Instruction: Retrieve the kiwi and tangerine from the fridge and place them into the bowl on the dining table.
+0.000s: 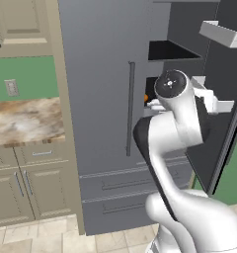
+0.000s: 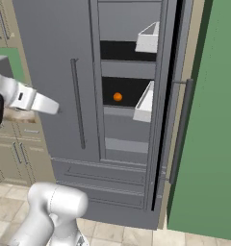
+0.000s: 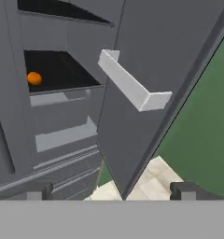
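The fridge (image 1: 100, 99) is slate grey; its left door is closed and its right door (image 3: 151, 56) hangs open. On a dark shelf inside lies the tangerine (image 2: 117, 96), a small orange ball that also appears as the tangerine (image 3: 34, 78) at the upper left of the hand view and as an orange sliver (image 1: 146, 98) behind my arm. My gripper (image 3: 111, 192) is open with nothing between its fingertips (image 3: 186, 190). It hangs in front of the open fridge, well short of the shelf. The kiwi is hidden. The bowl and the dining table are out of view.
White door bins (image 2: 145, 103) (image 3: 132, 86) jut from the inside of the open door, close to my hand's path. A long dark handle (image 2: 78, 103) runs down the closed door. Beige cabinets and a marbled counter (image 1: 26, 121) stand left of the fridge, a green wall (image 2: 209, 120) to its right.
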